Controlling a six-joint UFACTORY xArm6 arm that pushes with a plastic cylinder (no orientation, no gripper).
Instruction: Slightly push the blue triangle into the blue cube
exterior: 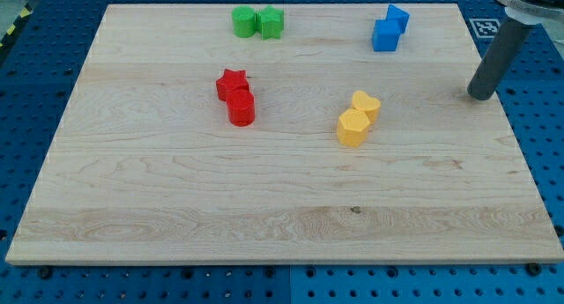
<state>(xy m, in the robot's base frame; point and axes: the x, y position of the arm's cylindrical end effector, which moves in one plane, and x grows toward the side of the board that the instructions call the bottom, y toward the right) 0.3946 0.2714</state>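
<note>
The rod's tip rests on the wooden bench near the view's right edge, well apart from every block; this tool is a plain rod with no jaws, so it holds nothing. The blue triangle sits near the view's top right, touching the blue cube just below and left of it; both lie up and left of the tip. A green pair sits at top centre; a red star touches a red cylinder; a yellow heart touches a yellow hexagon.
</note>
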